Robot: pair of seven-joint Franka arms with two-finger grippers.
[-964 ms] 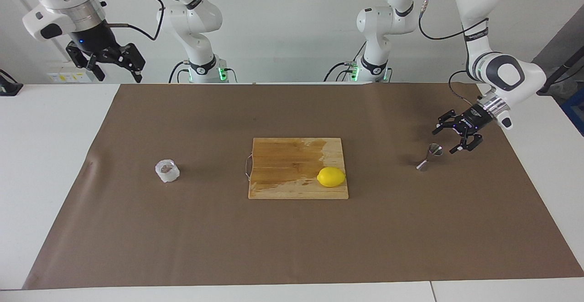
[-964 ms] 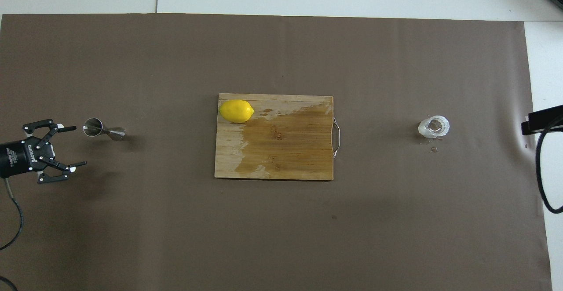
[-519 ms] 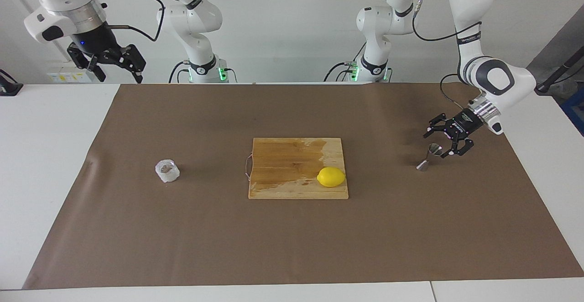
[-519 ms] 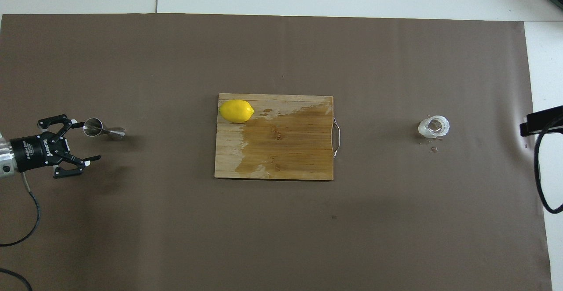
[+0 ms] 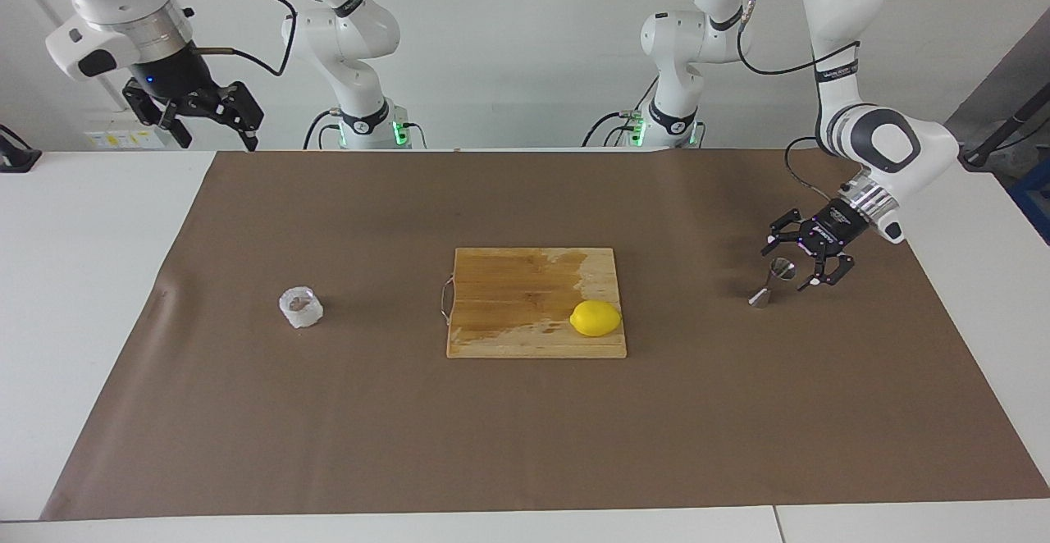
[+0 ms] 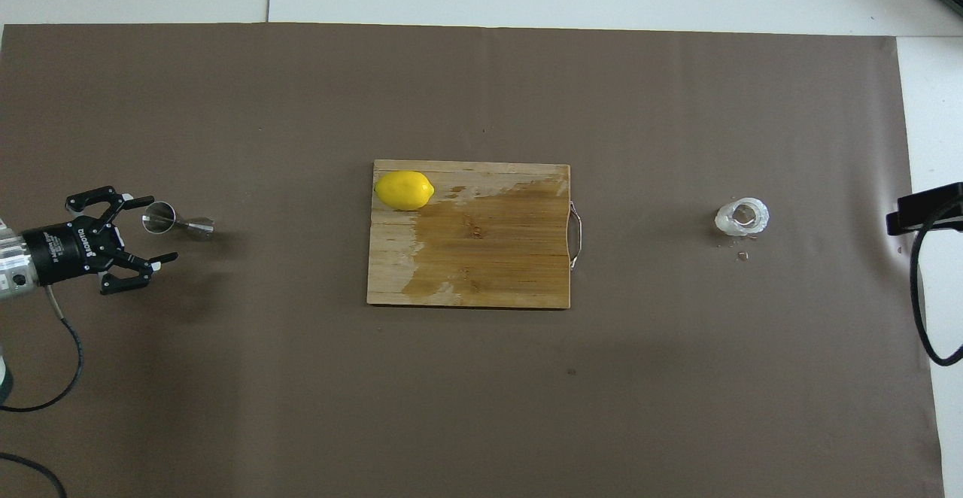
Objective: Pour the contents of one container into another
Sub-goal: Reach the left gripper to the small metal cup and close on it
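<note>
The left gripper [image 5: 800,260] hangs low with its jaws wide open right beside the steel jigger [image 5: 771,282], which stands upright on the brown paper [image 5: 525,428] toward the left arm's end of the table. With its narrow waist and small foot the jigger looks easy to topple, so a finger clipping its rim could tip it or send it skidding. The clear cup [image 5: 300,307] sits well apart toward the right arm's end, where the right gripper [image 5: 201,116] waits high, jaws open, holding nothing; a careless squeeze there could spill it.
</note>
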